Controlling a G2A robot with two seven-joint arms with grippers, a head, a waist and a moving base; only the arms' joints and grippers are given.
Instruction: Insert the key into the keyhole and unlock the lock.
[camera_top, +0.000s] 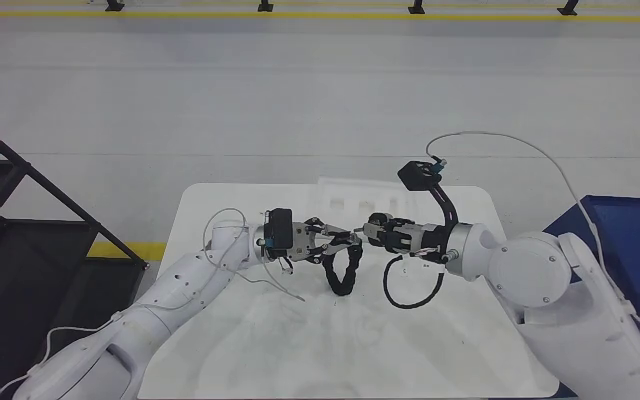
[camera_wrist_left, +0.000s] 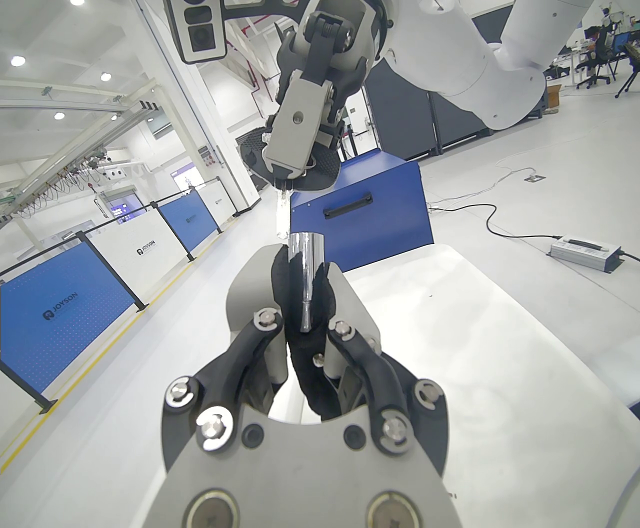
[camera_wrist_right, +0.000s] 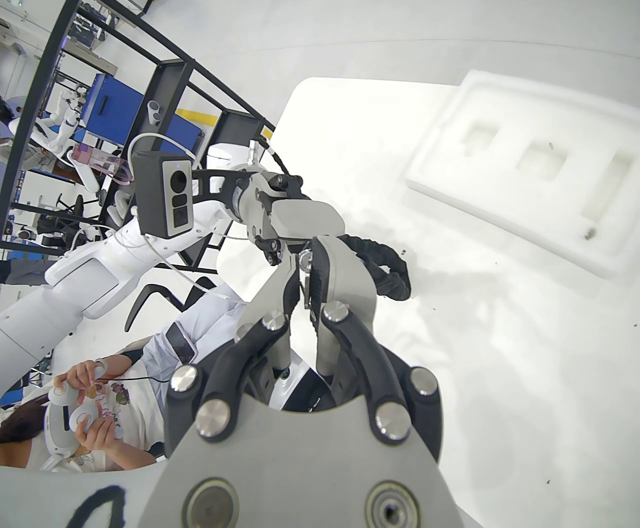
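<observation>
Top view: left tool and right tool meet over the desk, the lock looping below. Left wrist: left tool clamped on the lock's chrome barrel, key tip just beside its end. Right wrist: right tool pinches the key. Insertion's on, I'd say; next, line up and push straight.

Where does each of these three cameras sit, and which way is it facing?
Top view: on the robot above its arms, looking down at the table; both arms show.
Left wrist view: on the left wrist, looking along the left gripper, shut on the lock, toward the right gripper holding the key.
Right wrist view: on the right wrist, looking past that gripper at the left gripper and foam tray.
Shared: both wrist views show the lock.
</observation>
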